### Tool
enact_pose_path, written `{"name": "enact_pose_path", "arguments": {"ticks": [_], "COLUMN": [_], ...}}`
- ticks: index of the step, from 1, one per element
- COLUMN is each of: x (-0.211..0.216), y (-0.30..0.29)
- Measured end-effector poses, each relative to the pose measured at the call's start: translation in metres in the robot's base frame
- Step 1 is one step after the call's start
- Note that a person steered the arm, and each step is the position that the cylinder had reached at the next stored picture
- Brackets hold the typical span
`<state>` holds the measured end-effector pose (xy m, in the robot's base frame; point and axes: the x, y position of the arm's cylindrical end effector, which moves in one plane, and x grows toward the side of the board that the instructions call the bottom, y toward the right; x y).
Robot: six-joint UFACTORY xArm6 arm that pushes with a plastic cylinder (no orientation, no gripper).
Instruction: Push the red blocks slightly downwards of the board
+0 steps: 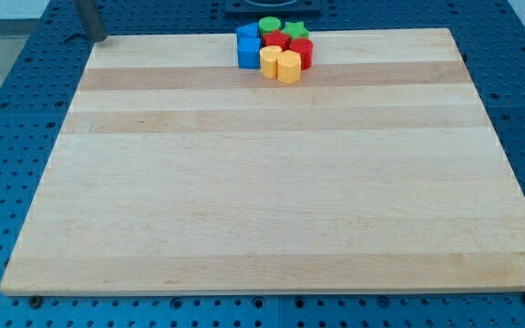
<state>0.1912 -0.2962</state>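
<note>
A tight cluster of blocks sits at the top middle of the wooden board (262,182). It holds a red block (278,41) in the middle and a red cylinder (303,52) on the right. Two blue blocks (248,46) stand on the left. A green cylinder (270,25) and a green star (295,31) are at the top. Two yellow blocks, one (269,61) beside the other (288,66), are at the bottom. My tip (99,37) is at the board's top left corner, far to the left of the cluster and touching no block.
The board lies on a blue perforated table (7,137). A dark base (272,5) shows at the view's top edge, just behind the cluster.
</note>
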Motion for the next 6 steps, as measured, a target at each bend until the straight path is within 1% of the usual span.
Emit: {"name": "enact_pose_path", "arguments": {"ticks": [1, 2, 3, 6], "x": [0.000, 0.001, 0.000, 0.000], "y": [0.006, 0.043, 0.122, 0.189]}}
